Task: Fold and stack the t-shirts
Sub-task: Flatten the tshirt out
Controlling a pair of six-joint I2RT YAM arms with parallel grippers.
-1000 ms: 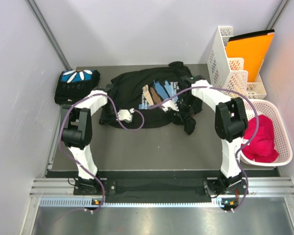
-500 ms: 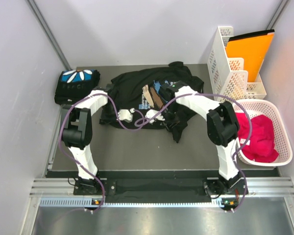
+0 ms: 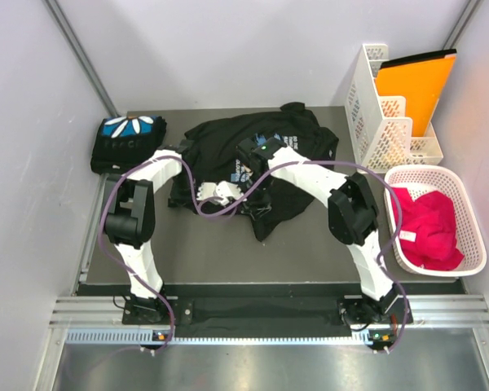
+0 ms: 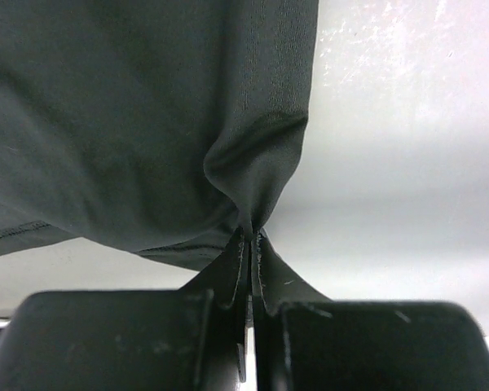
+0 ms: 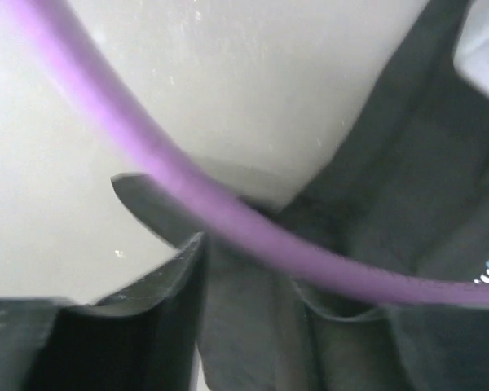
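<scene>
Grey matting covers the table (image 3: 228, 261), which is boxed in by plain white walls. The folded t-shirt (image 3: 129, 138), black with a blue panel and white petals uppermost, sits squared at the far left corner, well apart from the work. It is judged to be the base of the stack. The second t-shirt (image 3: 220, 138), also black, lies at centre rear, unfolded and rumpled. Its right side is drawn across toward the middle, so only a sliver of blue print and white lettering shows beside the right arm, and a dark flap trails toward the near edge. The left gripper (image 4: 250, 240) is clamped tight on a pinch of cloth at the garment's edge, and the cloth tents up from the jaws. Judged purpose: to anchor the left edge so the fold has a fixed line to work against. The right gripper (image 5: 244, 269) reaches across the garment to just beside the left one. Its fingers are parted part-way, and black cloth lies in the gap rather than being nipped flat. It is judged to be laying down the carried edge. A purple cable (image 5: 147, 163) crosses that camera's view and the picture is blurred, so contact cannot be confirmed. The fabric is thin, limp and fine-knit, and is judged unlikely to hold a crease unaided. A white basket (image 3: 424, 169) holding red cloth (image 3: 428, 228) stands at the right, not involved. The fold is judged incomplete and stacking not yet done.
</scene>
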